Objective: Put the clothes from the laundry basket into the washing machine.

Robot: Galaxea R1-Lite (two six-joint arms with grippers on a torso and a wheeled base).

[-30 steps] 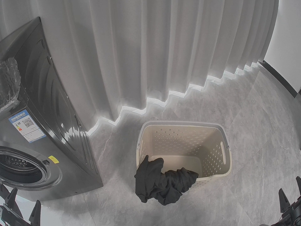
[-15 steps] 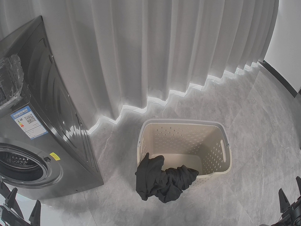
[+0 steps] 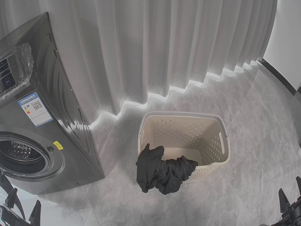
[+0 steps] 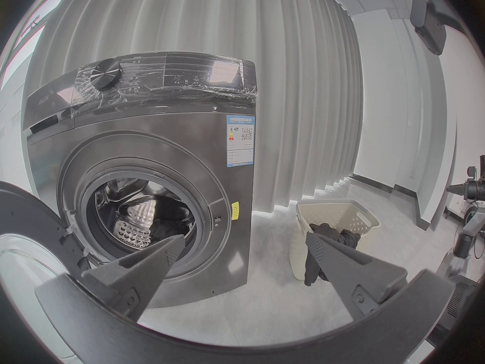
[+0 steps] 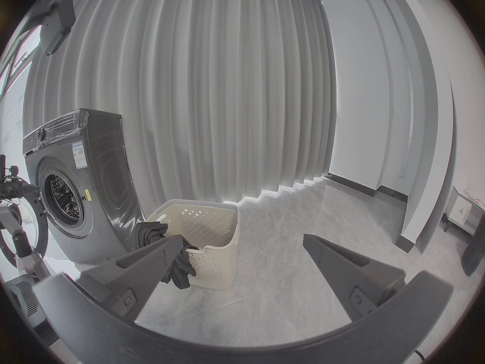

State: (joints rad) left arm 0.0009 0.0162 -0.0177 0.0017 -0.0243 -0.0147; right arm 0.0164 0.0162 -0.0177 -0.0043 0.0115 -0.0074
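**Kid:** Where are your arms?

**Me:** Both are low down, one on each side of me. My left gripper [image 4: 243, 239] points at the washing machine [image 4: 151, 142]. My right gripper [image 5: 242, 241] points at the laundry basket [image 5: 217, 266] and the floor [image 5: 303, 279] next to it.

**Kid:** Are your jaws holding anything?

**Me:** No. Both pairs are wide apart, with nothing between them. My fingers [image 4: 136, 274] are dark, pointy wedges with little ridges at the tips.

**Kid:** Where are the clothes?

**Me:** The clothes [image 3: 163, 173] are one black, soft, crumpled bundle. It hangs over the basket's near corner on the machine side. Part of it is inside and part droops down the outside wall. It is well apart from both grippers.

**Kid:** What is the basket like?

**Me:** It is cream plastic, a box with round corners. It has tiny star holes in the walls and a slot handle. It stands upright on the floor to the right of the machine, not touching it.

**Kid:** And the machine?

**Me:** It is dark grey, shiny metal. Its round door [image 4: 30, 218] is swung open. The drum [image 4: 136, 218] inside is shiny with small holes. Crinkly clear film [image 4: 166, 82] covers the top panel. A grey curtain [image 3: 156, 47] with deep folds hangs behind. The floor is smooth grey tile.
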